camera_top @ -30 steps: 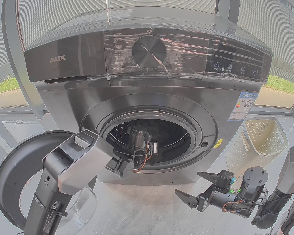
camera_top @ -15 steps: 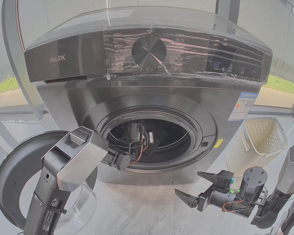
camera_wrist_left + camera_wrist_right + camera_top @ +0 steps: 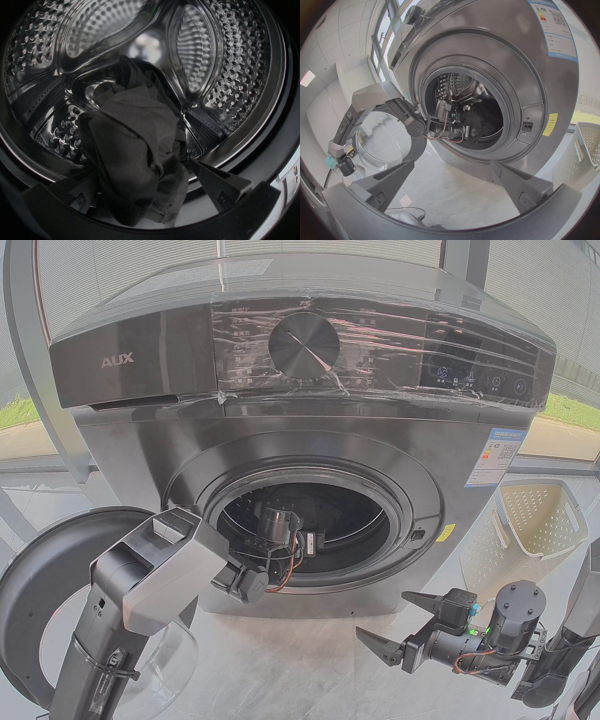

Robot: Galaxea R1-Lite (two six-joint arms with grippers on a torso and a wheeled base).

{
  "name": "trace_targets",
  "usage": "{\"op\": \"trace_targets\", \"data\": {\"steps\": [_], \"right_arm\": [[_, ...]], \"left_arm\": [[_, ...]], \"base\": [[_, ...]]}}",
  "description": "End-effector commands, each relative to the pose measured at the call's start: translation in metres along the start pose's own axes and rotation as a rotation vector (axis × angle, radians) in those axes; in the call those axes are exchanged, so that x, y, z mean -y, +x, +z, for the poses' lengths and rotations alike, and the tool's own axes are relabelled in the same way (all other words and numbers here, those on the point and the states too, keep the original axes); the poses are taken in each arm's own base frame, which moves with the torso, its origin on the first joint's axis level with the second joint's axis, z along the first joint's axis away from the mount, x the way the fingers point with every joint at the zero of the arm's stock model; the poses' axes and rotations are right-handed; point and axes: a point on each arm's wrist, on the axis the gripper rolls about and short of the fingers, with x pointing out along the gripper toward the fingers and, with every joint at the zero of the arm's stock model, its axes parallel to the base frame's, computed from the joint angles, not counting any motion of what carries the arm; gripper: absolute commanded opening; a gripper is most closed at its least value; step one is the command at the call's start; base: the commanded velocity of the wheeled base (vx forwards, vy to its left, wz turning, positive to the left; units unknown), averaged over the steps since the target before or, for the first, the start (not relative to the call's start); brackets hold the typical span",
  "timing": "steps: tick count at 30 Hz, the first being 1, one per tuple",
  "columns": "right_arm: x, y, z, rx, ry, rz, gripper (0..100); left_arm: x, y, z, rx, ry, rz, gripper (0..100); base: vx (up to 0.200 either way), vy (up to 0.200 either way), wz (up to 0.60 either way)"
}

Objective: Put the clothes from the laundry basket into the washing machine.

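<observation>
Dark garment [image 3: 134, 140] in drum [image 3: 243, 78], left tool [image 3: 140, 170] spread

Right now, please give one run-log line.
left gripper: open, at mouth of perforated steel drum, dark grey crumpled cloth between fingers | right gripper: open, outside drum

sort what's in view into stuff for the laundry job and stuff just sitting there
For the job: washing machine, its open door, dark garment in the drum, laundry basket, left gripper at the garment, right gripper.
Just there: control dial, energy label, yellow sticker.
</observation>
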Motion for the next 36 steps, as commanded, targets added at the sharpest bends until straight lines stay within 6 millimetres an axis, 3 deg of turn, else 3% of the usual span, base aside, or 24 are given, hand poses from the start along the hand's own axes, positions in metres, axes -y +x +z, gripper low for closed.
{"op": "trace_targets", "data": {"steps": [1,5,15,23,35,36], "right_arm": [[0.0,0.0,0.001,0.006,0.0,0.0,100],[0.0,0.001,0.002,0.009,0.002,0.001,100],[0.0,0.001,0.001,0.008,0.002,-0.001,100],[0.0,0.002,0.001,0.007,0.002,0.0,100],[0.0,0.002,0.001,0.006,0.001,0.0,100],[0.0,0.001,0.001,0.007,0.001,0.001,100]], "left_arm": [[-0.004,0.008,-0.018,-0.032,0.022,0.012,0],[-0.004,0.01,-0.015,-0.017,0.022,0.01,0],[-0.004,0.019,0.034,0.161,-0.048,0.018,0],[-0.016,0.047,0.042,0.295,-0.086,0.082,0],[-0.018,0.048,0.04,0.26,-0.077,0.092,0],[-0.017,0.047,0.041,0.263,-0.077,0.09,100]], "base": [[0.0,0.0,0.0],[0.0,0.0,0.0],[0.0,0.0,0.0],[0.0,0.0,0.0],[0.0,0.0,0.0],[0.0,0.0,0.0]]}}
